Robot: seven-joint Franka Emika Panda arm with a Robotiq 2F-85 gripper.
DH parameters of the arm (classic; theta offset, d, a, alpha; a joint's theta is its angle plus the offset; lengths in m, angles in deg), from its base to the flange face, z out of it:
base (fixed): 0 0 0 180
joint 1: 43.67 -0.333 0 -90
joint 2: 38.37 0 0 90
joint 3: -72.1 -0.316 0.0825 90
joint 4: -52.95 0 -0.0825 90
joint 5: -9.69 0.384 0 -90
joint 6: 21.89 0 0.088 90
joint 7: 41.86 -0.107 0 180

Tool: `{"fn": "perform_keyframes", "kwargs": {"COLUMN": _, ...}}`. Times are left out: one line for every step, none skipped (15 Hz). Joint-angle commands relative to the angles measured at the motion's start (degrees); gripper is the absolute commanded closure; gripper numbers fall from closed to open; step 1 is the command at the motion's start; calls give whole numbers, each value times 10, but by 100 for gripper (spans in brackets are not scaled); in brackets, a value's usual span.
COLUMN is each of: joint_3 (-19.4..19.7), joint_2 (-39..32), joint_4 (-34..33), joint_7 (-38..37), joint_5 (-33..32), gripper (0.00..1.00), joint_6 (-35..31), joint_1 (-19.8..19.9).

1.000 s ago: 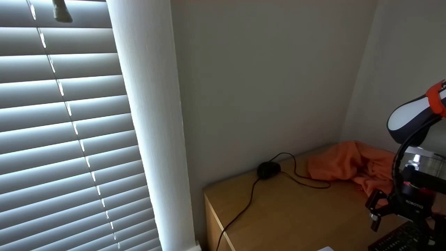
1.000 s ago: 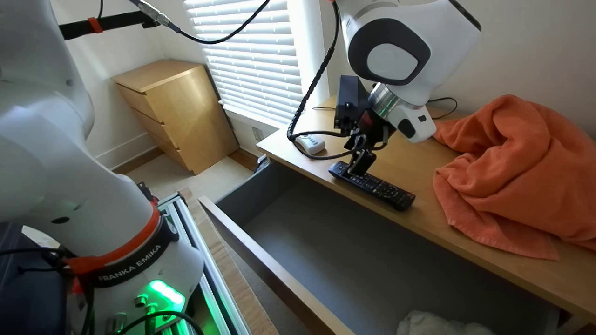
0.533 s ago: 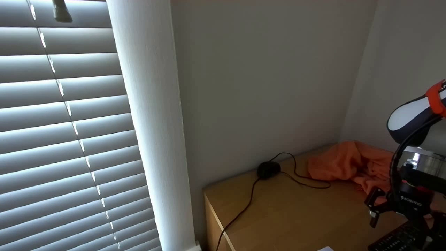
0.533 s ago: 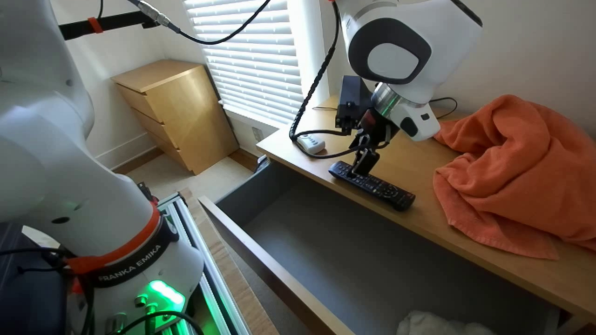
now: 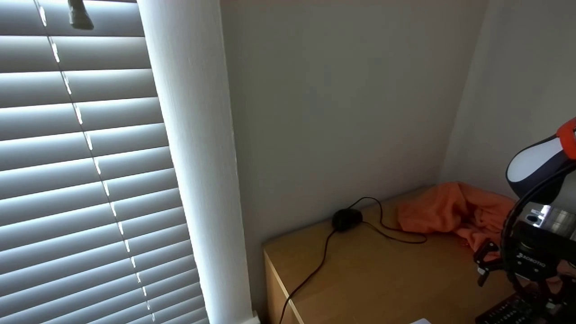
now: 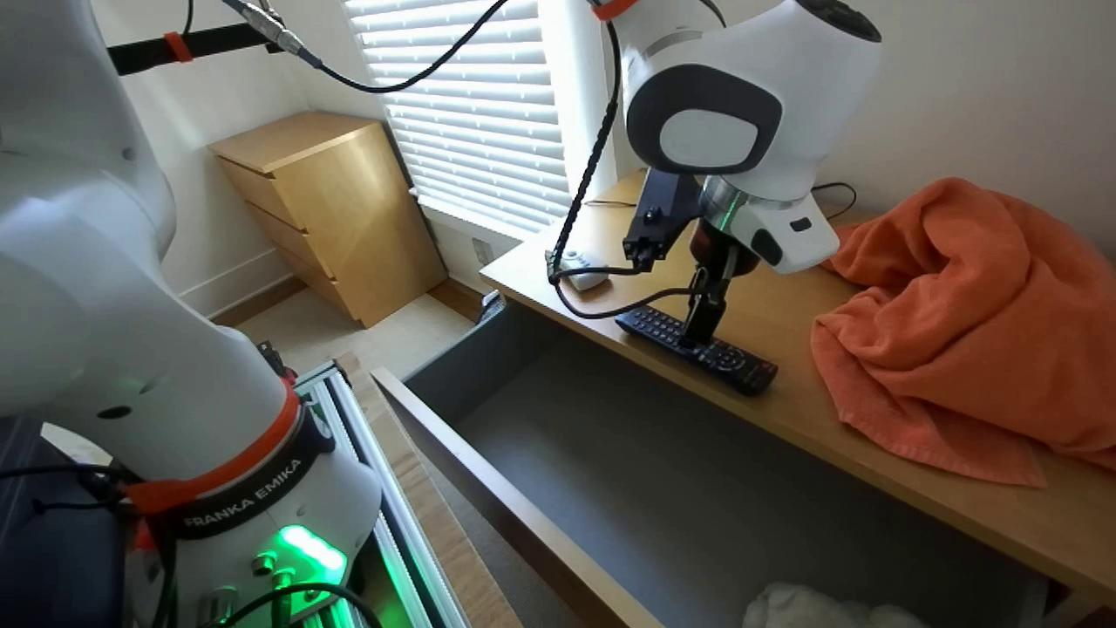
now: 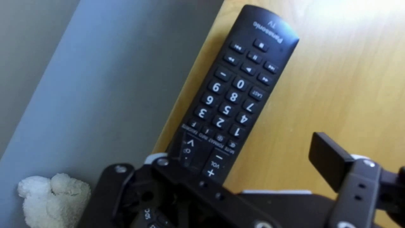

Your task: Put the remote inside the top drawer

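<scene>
- Robotiq gripper [image 7: 258, 158]: fingers spread wide, aimed down at the tabletop [image 7: 322, 95] by its front (drawer-side) edge.
- Wrist view: one finger overlaps the Panasonic TV remote [image 7: 234, 95]; the opposite pad [image 7: 330, 160] is over bare wood, back-edge side. Touching the remote or just above it: can't tell.
- Panasonic TV remote: on the tabletop, flat, buttons up, just beside the front edge and roughly parallel to it.
- Top drawer [image 6: 628, 453]: pulled out, right below the front edge, grey inside.
- White fluffy item [image 7: 52, 199]: in the top drawer, toward the end away from the window. Exact kind unclear.
- White handheld device [image 6: 582, 260]: on the tabletop, near its front window-side corner, buttons on top.
- Orange cloth [image 6: 985, 331]: crumpled heap toward the tabletop end away from the window, loose flap near the front edge. Seen in both exterior views.
- Black corded device [image 5: 347, 219]: near the back edge; cord drops over the window-side edge.
- Franka Emika arm [image 6: 235, 419]: base across the drawer from the front edge, green light on.
- Window blinds [image 6: 471, 96]: past the window-side edge, slats lit.
- Wooden chest of drawers [image 6: 301, 209]: farthest, well apart from the front window-side corner.
</scene>
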Motion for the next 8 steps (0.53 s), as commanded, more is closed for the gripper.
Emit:
{"fn": "perform_keyframes", "kwargs": {"joint_3": 2, "joint_2": 41, "joint_4": 53, "joint_7": -33, "joint_5": 10, "gripper": 0, "joint_6": -33, "joint_1": -3}}
{"fn": "perform_keyframes", "kwargs": {"joint_3": 4, "joint_2": 46, "joint_4": 60, "joint_7": -44, "joint_5": 8, "gripper": 0, "joint_6": -40, "joint_1": -4}}
{"fn": "perform_keyframes", "kwargs": {"joint_3": 6, "joint_2": 50, "joint_4": 67, "joint_7": -60, "joint_5": 2, "gripper": 0, "joint_6": -48, "joint_1": -7}}
{"fn": "perform_keyframes", "kwargs": {"joint_3": 7, "joint_2": 48, "joint_4": 67, "joint_7": -68, "joint_5": -2, "gripper": 0, "joint_6": -49, "joint_1": -7}}
{"fn": "perform_keyframes", "kwargs": {"joint_3": 5, "joint_2": 44, "joint_4": 62, "joint_7": -67, "joint_5": 0, "gripper": 0, "joint_6": -43, "joint_1": -3}}
{"fn": "perform_keyframes", "kwargs": {"joint_3": 5, "joint_2": 36, "joint_4": 57, "joint_7": -67, "joint_5": 0, "gripper": 0, "joint_6": -44, "joint_1": -2}}
{"fn": "perform_keyframes", "kwargs": {"joint_3": 4, "joint_2": 30, "joint_4": 54, "joint_7": -66, "joint_5": 3, "gripper": 0, "joint_6": -48, "joint_1": -2}}
{"fn": "perform_keyframes", "kwargs": {"joint_3": 2, "joint_2": 27, "joint_4": 51, "joint_7": -61, "joint_5": 8, "gripper": 0, "joint_6": -45, "joint_1": 0}}
